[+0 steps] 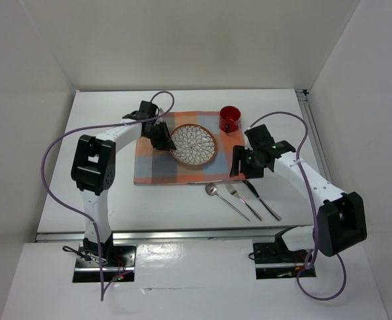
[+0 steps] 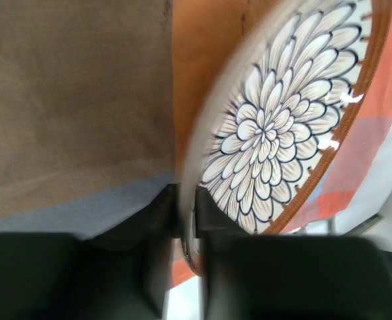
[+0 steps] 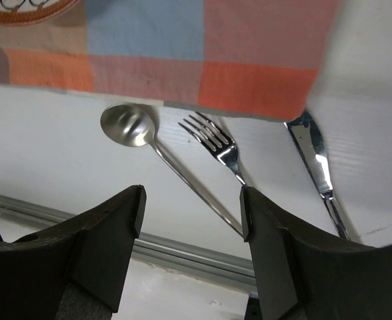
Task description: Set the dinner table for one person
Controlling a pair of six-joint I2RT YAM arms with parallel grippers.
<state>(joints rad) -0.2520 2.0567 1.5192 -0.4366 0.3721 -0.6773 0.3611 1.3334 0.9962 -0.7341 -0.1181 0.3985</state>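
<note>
Left gripper (image 2: 187, 210) first: it's partly open at the left rim of the flowered plate (image 1: 194, 145), the edge loose between its fingers (image 2: 157, 223). The plate sits over the middle of the checked placemat (image 1: 153, 170). That in turn lies on the dinner table (image 1: 96, 200), the white top spread under both arms with its metal rail (image 1: 183, 233) along the near edge. We cannot tell whether the plate rests flat or hangs a touch off the cloth.

Over to the right gripper (image 3: 193, 199): jaws wide apart, nothing in them, hovering above the cutlery. This is the relation that counts. Spoon (image 3: 126, 125), fork (image 3: 213, 139) and knife (image 3: 313, 150) lie side by side on the bare table, just off the placemat's near-right corner. Their heads point toward the cloth and their handles slant off to the near right.

From the right wrist we see the spoon's handle cutting across the gap between the open fingers. The fork's handle slips behind the right-hand finger, and the knife lies outside it, further right. The right arm is plainly the nearer one, while the left is busy beyond the plate. The red cup (image 1: 230, 119) stands by the placemat's far-right corner, away from the cutlery.

We judge any cutlery pick falls to the right arm, closing across that slanted handle, not along it.
</note>
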